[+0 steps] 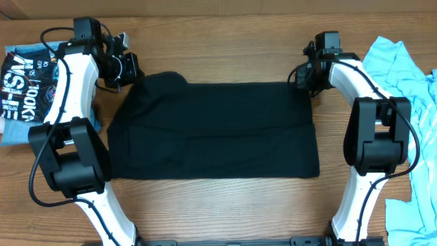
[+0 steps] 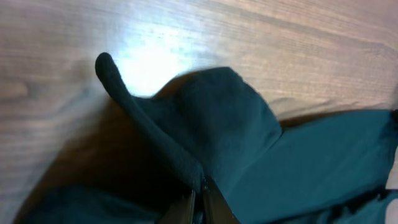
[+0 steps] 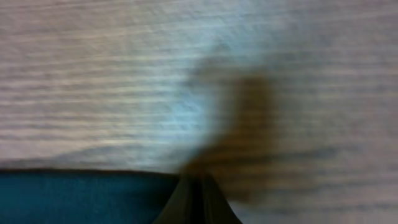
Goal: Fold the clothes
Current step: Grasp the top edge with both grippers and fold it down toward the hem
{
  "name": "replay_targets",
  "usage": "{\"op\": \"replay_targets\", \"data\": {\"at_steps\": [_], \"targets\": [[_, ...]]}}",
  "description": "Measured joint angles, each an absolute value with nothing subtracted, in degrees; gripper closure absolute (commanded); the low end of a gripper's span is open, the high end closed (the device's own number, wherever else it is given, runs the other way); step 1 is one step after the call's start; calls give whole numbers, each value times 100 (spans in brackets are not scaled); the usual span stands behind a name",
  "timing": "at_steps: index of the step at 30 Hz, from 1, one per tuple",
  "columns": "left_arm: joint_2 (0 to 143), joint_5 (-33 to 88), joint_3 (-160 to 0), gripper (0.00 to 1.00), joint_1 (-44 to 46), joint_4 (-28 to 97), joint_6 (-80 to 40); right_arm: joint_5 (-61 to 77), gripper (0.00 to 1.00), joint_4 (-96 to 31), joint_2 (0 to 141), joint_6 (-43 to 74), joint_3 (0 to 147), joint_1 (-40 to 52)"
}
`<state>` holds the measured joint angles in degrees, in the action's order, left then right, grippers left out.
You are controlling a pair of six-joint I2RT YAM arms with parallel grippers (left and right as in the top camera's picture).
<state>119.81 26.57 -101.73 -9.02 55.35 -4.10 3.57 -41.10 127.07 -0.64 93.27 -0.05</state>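
The plain black T-shirt [image 1: 218, 130] lies flat as a wide rectangle in the middle of the table. My left gripper [image 1: 134, 74] is at its far left corner, shut on a raised fold of the black fabric [image 2: 211, 124], with its fingertips [image 2: 199, 190] pinching it. My right gripper [image 1: 304, 78] is at the far right corner. In the blurred right wrist view its jaws [image 3: 198, 183] are together at the edge of the black fabric [image 3: 81, 196].
A black garment with white lettering and colourful graphics [image 1: 24, 78] lies at the far left behind my left arm. A light blue cloth [image 1: 410, 75] lies along the right edge and reaches the front right [image 1: 410, 219]. Bare wooden table [image 1: 225, 205] shows in front.
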Motion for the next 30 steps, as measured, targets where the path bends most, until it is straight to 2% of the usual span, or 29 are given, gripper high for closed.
{"op": "replay_targets", "data": {"at_steps": [12, 18, 30], "targets": [[11854, 2635, -10173, 96, -902, 7264, -388, 198, 96, -6877, 11928, 156, 10020, -38], [11710, 2198, -10173, 96, -902, 8272, -379, 193, 96, -8156, 11596, 266, 10077, -38], [11710, 1347, -10173, 96, -902, 9461, -320, 193, 96, -9054, 11596, 298, 9830, -38]]}}
